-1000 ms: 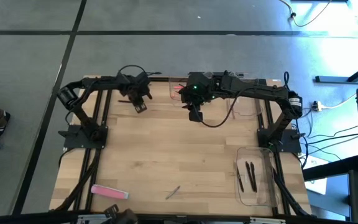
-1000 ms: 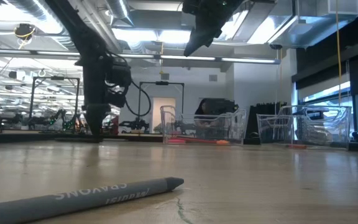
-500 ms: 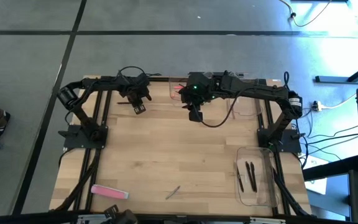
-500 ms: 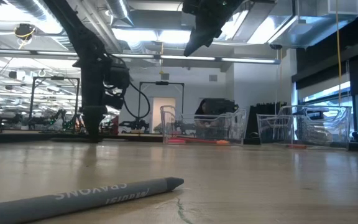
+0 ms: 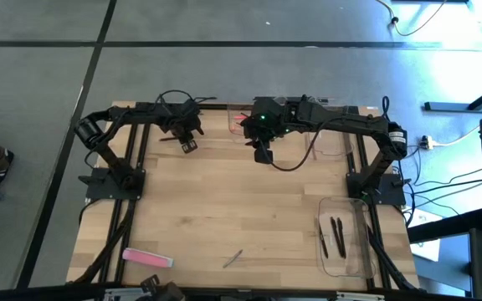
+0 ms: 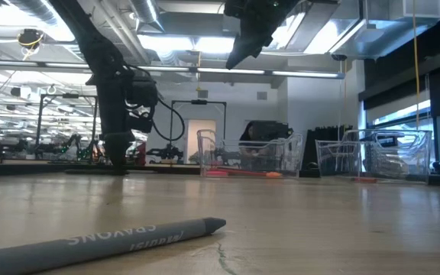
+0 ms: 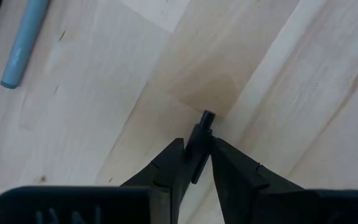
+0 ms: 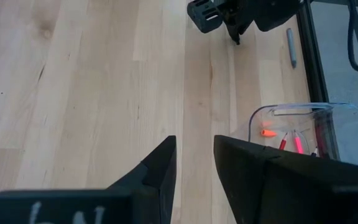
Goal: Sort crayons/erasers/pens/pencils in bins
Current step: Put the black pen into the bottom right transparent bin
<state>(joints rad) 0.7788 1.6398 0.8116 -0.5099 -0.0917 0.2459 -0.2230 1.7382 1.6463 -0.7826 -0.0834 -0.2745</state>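
- While the left gripper (image 7: pixel 196 163) sits in the upper left of the high view, its fingers (image 7: pixel 166 168) are pinched on a thin dark pen (image 7: pixel 201 140), tip touching the desk (image 5: pixel 224 201).
- Light, stiff and slick by the look of it; gripped this near one end it may swivel, so mid-shaft seems safer.
- Right gripper (image 8: pixel 194 163) hovers upper centre, fingers apart and empty, beside a clear bin (image 8: pixel 303 134).
- Pink eraser (image 5: pixel 147 257) lies lower left; it looks flat and soft, best taken across its width.

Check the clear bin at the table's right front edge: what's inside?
The bin holds three dark thin sticks, pens or pencils, lying side by side lengthwise. Nothing else shows through its clear walls; none is covered.
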